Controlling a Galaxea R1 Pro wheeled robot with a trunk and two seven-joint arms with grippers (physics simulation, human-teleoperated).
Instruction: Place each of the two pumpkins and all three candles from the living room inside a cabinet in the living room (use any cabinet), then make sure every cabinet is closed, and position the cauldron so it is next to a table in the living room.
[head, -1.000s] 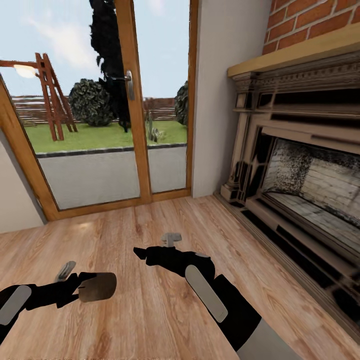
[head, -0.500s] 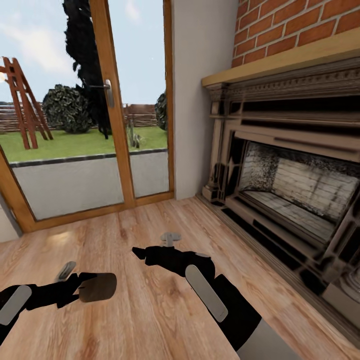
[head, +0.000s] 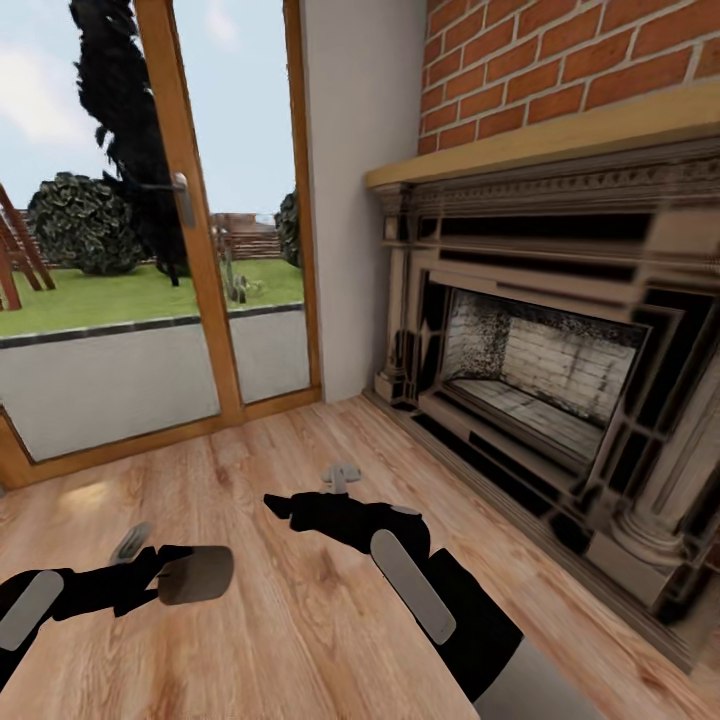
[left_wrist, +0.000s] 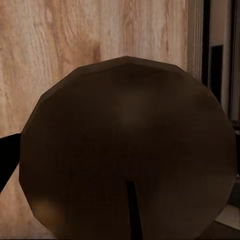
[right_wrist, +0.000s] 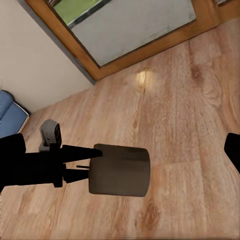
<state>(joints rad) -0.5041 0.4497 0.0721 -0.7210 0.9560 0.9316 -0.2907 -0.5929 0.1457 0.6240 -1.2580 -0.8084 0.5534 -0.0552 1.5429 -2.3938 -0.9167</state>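
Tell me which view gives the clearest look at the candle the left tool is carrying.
The right wrist view: the whole candle shows side-on, a stubby cylinder pinched at one end by the left tool, above the wooden floor. The head view shows it small and dim. The left wrist view shows its round end face close up.

Left fingers (head: 165, 572) clamped; right arm (head: 400, 570) forward

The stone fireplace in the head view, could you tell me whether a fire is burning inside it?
No, the stone fireplace has a bare pale brick firebox with no flames or glow inside.
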